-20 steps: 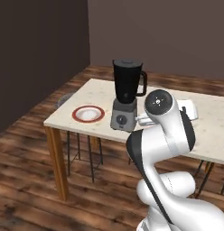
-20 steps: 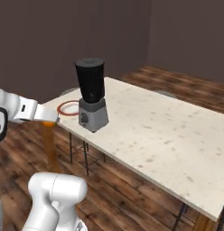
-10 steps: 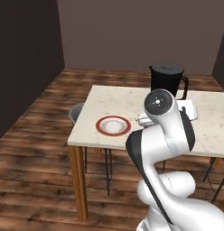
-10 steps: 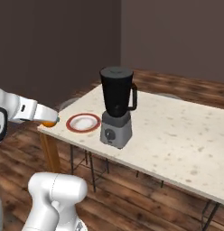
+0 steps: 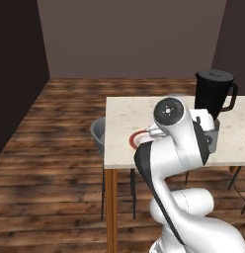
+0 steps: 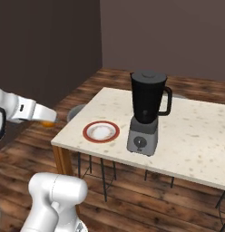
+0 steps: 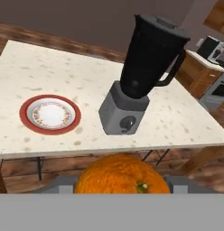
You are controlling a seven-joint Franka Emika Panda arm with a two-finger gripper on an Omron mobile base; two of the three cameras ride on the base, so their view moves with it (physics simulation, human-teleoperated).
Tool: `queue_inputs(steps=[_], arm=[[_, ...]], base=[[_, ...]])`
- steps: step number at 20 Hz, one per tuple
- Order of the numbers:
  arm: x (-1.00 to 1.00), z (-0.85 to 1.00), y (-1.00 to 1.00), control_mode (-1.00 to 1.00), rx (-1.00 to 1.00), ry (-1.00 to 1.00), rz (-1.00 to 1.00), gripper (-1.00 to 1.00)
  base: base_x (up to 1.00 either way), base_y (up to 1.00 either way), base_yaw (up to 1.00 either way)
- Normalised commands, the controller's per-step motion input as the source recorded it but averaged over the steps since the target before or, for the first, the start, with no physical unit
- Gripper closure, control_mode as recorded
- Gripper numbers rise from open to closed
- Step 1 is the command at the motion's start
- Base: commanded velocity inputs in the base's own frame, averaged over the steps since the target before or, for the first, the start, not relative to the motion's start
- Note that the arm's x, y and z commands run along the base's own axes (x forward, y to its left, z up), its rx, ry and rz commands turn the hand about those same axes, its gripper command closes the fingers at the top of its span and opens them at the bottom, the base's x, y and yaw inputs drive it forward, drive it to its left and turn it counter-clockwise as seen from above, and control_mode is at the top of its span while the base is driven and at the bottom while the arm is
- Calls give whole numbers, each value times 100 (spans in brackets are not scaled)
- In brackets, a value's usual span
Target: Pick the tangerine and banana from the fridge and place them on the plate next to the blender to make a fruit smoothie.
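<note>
We have the gripper [image 7: 120, 191] clamped on the tangerine [image 7: 121, 174], short of the table edge; the plate [image 7: 28, 104] lies ahead, left of the blender [image 7: 143, 74].

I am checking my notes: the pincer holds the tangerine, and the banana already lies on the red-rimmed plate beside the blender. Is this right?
Not quite. The plate beside the blender holds no banana; its pale centre is bare, as the hand view shows. The pincer does hold the tangerine.

speckled stone table [image 7: 186, 117], wood floor [image 5: 55, 163]
</note>
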Motion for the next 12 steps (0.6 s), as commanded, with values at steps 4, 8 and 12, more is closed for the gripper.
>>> queue_inputs(steps=[4, 8, 12], arm=[[58, -61, -2, -100, 19, 10, -5, 100], [100, -51, -3, -100, 22, 19, 0, 100], [100, -49, -8, -100, 20, 16, 0, 100]], base=[[0, 0, 0], [0, 0, 0], [0, 0, 0]])
